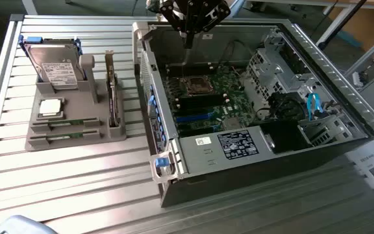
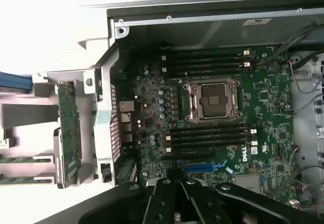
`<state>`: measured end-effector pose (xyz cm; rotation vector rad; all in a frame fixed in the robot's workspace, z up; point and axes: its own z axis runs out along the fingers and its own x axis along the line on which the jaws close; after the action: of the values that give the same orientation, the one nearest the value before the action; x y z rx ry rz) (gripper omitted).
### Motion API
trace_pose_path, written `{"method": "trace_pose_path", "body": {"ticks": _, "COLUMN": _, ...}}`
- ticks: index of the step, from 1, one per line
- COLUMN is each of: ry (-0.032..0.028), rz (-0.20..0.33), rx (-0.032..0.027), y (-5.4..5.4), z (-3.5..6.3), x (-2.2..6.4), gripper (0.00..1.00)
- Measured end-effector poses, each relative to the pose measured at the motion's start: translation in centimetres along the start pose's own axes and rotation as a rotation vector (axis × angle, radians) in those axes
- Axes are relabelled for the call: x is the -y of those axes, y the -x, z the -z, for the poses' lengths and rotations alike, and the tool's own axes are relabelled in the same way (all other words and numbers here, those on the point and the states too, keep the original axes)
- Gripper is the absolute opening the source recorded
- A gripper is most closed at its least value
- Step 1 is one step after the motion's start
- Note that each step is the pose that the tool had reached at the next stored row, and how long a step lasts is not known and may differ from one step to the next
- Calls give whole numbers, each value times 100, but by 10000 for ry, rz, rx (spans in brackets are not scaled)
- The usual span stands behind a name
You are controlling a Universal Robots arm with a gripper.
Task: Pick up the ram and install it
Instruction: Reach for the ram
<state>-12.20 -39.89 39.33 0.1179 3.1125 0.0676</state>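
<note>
Your claw (image 1: pixel 188 43) hangs with its fingers together and nothing between them, high over the far wall of the open case (image 1: pixel 239 161), at about 12 o'clock in the exterior view. The pick is not yet made. The ram (image 1: pixel 65 123) lies on edge in a groove of the grey holder (image 1: pixel 88 73), at about 8 o'clock from the claw, with its twin (image 1: pixel 62 138) in the next groove at its 6 o'clock. Both are well apart from the claw, out on the slatted metal counter (image 1: pixel 64 185). To do this step well, I judge you need the fingers spread before you come down. Square them to the stick's long axis and close on its flat faces near the middle, so it lifts level out of its groove. The stick is a thin, stiff green board with small black chips, and only its narrow top edge stands proud of the matte plastic, so there is little to hold. The square silver processor (image 1: pixel 50 107) sits just at its 12 o'clock and the dark expansion card (image 1: pixel 112 97) stands upright at its 3 o'clock. Keep clear of both. Inside the case, the long black memory slots (image 2: pixel 212 62) on the green motherboard (image 1: pixel 219 97) stand empty.
</note>
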Motion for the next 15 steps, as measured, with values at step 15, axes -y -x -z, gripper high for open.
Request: {"method": "trace_pose_path", "body": {"ticks": 15, "ry": -1, "rz": 0, "rx": -1, "y": -41, "z": 2, "x": 3, "gripper": 10}}
